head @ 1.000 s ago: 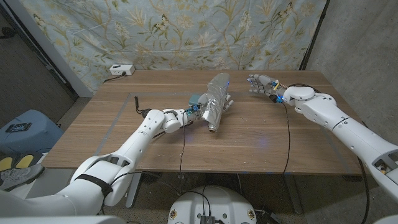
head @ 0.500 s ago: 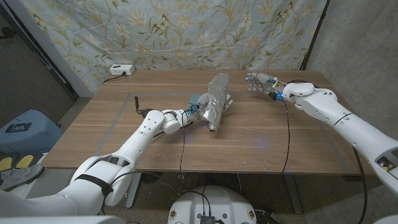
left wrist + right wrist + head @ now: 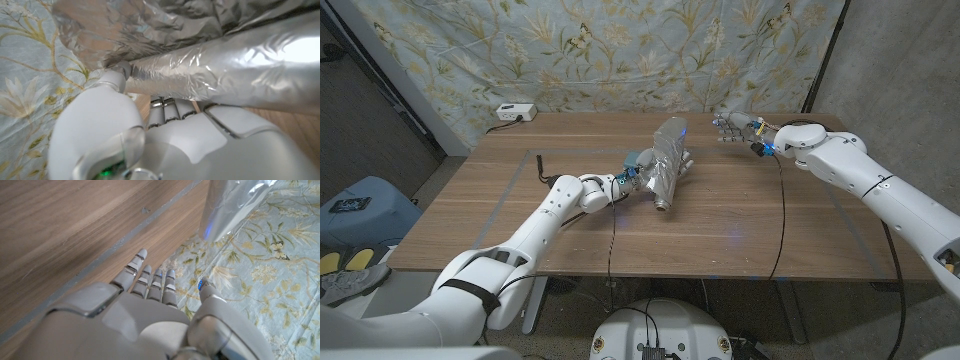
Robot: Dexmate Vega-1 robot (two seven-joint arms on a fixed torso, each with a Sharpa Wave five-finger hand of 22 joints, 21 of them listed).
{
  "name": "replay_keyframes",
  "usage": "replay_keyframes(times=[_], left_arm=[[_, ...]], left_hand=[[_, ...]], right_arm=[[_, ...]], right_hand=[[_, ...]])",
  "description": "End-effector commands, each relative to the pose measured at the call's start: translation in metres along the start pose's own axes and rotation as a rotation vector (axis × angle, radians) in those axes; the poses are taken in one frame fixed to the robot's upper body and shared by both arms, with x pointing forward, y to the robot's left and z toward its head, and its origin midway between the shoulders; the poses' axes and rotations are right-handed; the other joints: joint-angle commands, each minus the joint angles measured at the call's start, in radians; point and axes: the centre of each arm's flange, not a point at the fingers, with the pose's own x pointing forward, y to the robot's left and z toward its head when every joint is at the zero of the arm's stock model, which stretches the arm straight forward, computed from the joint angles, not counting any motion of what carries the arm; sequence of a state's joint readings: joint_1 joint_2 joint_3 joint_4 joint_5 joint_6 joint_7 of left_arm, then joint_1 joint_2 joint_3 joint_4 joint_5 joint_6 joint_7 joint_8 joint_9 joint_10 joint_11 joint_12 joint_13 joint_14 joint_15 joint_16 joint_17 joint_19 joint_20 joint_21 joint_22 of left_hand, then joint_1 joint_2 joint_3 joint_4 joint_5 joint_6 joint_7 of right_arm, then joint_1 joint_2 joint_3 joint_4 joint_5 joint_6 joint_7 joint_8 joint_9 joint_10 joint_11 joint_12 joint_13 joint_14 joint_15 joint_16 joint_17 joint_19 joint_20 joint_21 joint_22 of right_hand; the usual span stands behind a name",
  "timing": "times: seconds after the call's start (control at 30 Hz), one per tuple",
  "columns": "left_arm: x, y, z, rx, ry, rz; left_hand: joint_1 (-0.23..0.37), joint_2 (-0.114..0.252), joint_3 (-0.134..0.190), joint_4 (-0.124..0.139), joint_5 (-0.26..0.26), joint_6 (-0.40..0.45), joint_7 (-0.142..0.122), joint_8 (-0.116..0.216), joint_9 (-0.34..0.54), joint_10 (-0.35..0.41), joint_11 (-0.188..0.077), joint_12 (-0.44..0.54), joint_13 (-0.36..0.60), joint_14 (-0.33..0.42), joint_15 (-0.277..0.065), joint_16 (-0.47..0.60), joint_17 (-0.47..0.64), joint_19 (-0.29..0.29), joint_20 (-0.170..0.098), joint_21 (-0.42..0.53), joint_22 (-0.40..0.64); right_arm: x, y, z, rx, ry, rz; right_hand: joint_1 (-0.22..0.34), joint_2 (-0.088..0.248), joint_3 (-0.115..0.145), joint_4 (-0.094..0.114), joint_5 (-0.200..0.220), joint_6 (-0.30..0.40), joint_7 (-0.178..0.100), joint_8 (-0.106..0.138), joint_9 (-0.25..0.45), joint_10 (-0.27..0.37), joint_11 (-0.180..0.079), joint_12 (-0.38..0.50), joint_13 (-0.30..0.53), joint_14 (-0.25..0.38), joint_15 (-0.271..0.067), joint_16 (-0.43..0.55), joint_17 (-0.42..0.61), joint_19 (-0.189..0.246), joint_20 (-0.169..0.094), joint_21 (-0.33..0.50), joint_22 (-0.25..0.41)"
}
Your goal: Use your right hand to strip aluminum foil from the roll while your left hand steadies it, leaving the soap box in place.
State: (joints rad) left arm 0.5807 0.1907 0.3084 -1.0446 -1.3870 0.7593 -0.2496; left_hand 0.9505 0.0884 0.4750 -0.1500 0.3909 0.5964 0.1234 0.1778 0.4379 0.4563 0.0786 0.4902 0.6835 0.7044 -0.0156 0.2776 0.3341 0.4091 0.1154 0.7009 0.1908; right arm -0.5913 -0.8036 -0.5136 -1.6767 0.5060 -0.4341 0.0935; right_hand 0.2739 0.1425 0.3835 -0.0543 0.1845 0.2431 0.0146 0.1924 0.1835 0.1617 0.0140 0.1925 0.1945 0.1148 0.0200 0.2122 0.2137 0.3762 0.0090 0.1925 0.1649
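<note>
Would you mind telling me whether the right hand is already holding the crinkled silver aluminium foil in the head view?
No, the right hand hovers open above the table, apart from the crinkled silver aluminium foil.

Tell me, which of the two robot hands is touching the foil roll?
The left hand holds the foil roll; the right hand hangs apart, open.

Crinkled shiny foil roll [image 3: 665, 170], matt wooden table [image 3: 720, 220]

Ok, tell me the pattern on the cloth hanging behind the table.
Pale blue backdrop cloth printed with leafy branches and butterflies, clearest in the right wrist view.
</note>
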Motion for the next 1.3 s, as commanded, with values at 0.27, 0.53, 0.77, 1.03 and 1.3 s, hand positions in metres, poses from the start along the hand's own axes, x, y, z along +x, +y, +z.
replay_keyframes(times=[0.27,0.53,0.77,1.03,1.3], left_arm=[[-0.003,-0.002,0.007,0.027,0.005,-0.041],[-0.007,-0.002,0.01,0.039,-0.001,-0.031],[-0.011,-0.005,0.013,0.06,-0.009,-0.001],[-0.014,-0.008,0.014,0.084,-0.015,0.061],[-0.016,-0.007,0.011,0.067,-0.022,0.083]], left_hand=[[-0.026,-0.013,-0.014,0.007,-0.009,-0.1,0.012,-0.003,-0.022,-0.073,0.034,-0.058,-0.029,-0.07,0.039,-0.033,-0.01,-0.038,0.026,-0.013,0.002],[-0.011,-0.007,-0.013,-0.006,-0.013,-0.061,0.011,0.019,-0.032,-0.037,0.024,-0.049,-0.034,-0.042,0.025,-0.017,-0.008,-0.026,0.021,-0.008,0.002],[0.033,-0.007,-0.013,-0.028,-0.016,-0.034,0.001,0.029,-0.04,-0.004,0.006,-0.035,-0.033,-0.015,0.003,0.004,0.002,-0.011,0.017,0.0,0.002],[0.156,-0.008,-0.003,-0.045,-0.009,0.04,-0.009,0.053,-0.039,0.067,-0.032,0.009,-0.023,0.048,-0.047,0.053,0.036,0.031,-0.007,0.025,0.004],[0.227,-0.018,-0.015,-0.036,-0.005,0.103,-0.021,0.076,-0.028,0.118,-0.059,0.046,-0.007,0.092,-0.078,0.092,0.069,0.051,-0.02,0.044,0.005]], right_arm=[[-0.008,0.01,0.007,-0.031,0.019,-0.013],[-0.008,0.014,0.01,-0.028,0.013,-0.006],[-0.011,0.018,0.019,-0.04,0.013,0.008],[-0.017,0.026,0.034,-0.063,0.021,0.026],[-0.023,0.031,0.042,-0.075,0.036,0.04]], right_hand=[[0.014,0.001,0.002,-0.007,0.0,0.001,0.006,0.004,0.005,0.004,0.011,0.007,0.002,0.004,0.01,0.007,0.002,0.007,0.009,0.001,0.005],[0.014,0.0,0.0,-0.008,-0.001,0.002,0.006,0.003,0.005,0.003,0.014,0.006,0.002,0.005,0.011,0.007,0.002,0.008,0.01,0.001,0.005],[0.013,0.001,-0.001,-0.009,-0.001,0.001,0.007,0.003,0.005,0.0,0.025,0.005,0.002,0.004,0.016,0.008,0.003,0.008,0.011,0.001,0.005],[0.013,0.0,-0.003,-0.01,-0.002,-0.003,0.011,0.001,0.005,0.001,0.037,0.005,0.002,0.004,0.021,0.008,0.004,0.009,0.015,0.001,0.005],[0.012,-0.001,-0.005,-0.011,-0.002,-0.008,0.016,-0.001,0.005,-0.001,0.051,0.005,0.002,0.009,0.027,0.011,0.005,0.014,0.021,0.003,0.005]])
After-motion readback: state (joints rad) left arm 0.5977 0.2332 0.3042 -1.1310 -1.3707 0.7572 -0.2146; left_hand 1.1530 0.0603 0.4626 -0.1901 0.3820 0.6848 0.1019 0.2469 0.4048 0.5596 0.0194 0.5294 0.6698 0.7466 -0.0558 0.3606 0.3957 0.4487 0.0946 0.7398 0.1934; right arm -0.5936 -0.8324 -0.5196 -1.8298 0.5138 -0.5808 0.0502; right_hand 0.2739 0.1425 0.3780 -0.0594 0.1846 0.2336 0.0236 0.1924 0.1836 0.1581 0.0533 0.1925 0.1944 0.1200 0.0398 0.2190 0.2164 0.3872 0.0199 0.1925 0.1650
